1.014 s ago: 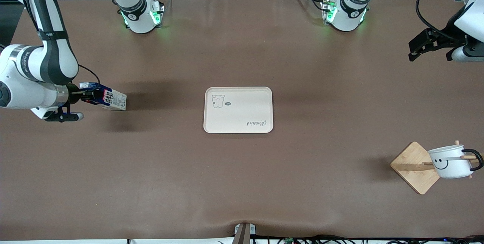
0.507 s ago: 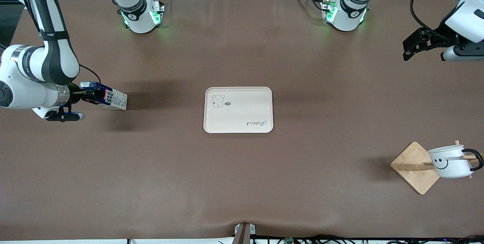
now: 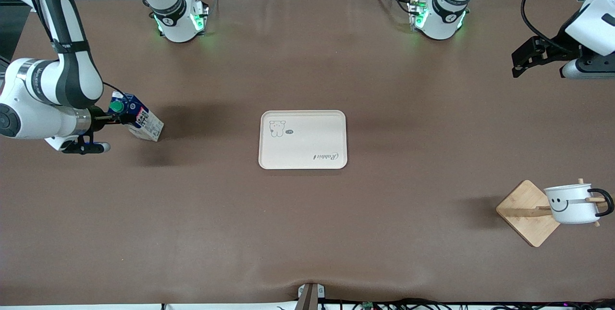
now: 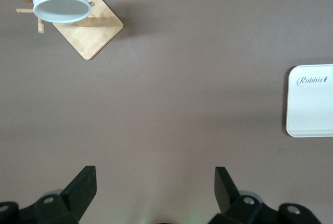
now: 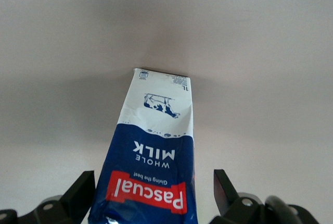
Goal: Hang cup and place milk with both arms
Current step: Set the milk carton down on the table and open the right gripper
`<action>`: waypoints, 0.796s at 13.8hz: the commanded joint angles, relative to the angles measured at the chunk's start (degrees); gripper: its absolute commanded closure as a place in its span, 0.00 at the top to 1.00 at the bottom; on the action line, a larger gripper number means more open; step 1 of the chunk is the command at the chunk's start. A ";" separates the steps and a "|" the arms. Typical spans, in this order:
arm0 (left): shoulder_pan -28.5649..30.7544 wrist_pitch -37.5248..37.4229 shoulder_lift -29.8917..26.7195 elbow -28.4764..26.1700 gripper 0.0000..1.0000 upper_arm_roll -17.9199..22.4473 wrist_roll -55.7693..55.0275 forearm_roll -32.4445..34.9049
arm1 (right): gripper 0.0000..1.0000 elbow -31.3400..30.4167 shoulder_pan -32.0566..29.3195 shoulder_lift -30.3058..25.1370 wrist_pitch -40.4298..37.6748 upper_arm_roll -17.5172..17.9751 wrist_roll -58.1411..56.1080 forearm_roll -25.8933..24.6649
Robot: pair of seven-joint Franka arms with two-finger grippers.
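The milk (image 3: 140, 122) is a carton with a dark blue top and green cap. It stands on the table near the right arm's end, its top leaning toward my right gripper (image 3: 117, 118). In the right wrist view the milk (image 5: 156, 146) lies between that gripper's (image 5: 153, 193) spread fingers, with a gap at one finger. The cup (image 3: 571, 204), white with a smiley face, hangs by its black handle on a wooden rack (image 3: 526, 211) near the left arm's end. My left gripper (image 3: 521, 62) is open and empty, up over the table. In the left wrist view (image 4: 154, 182) it is far from the cup (image 4: 60, 0).
A cream tray (image 3: 302, 139) with a bear drawing and "Rabbit" print lies at the table's middle; its corner shows in the left wrist view (image 4: 312, 99). The rack's square base (image 4: 93, 31) sits on the brown table. Both arm bases glow green along the table's edge farthest from the front camera.
The milk's top has swung up so its green cap now shows. My left gripper has hardly moved.
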 commanded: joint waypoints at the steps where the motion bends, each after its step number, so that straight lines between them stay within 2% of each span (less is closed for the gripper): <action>1: 0.66 0.35 -0.03 -0.01 1.00 -0.81 -0.57 0.81 | 1.00 0.43 -0.78 -0.47 -1.34 0.99 1.14 -0.85; 8: 0.66 0.53 -0.21 0.08 1.00 -0.81 -0.66 0.72 | 1.00 4.99 0.01 -0.56 -7.31 1.34 1.32 -0.15; 11: 0.75 0.88 0.05 0.08 1.00 -0.73 -0.57 0.72 | 1.00 12.27 2.03 -0.64 -13.71 1.34 0.97 -0.15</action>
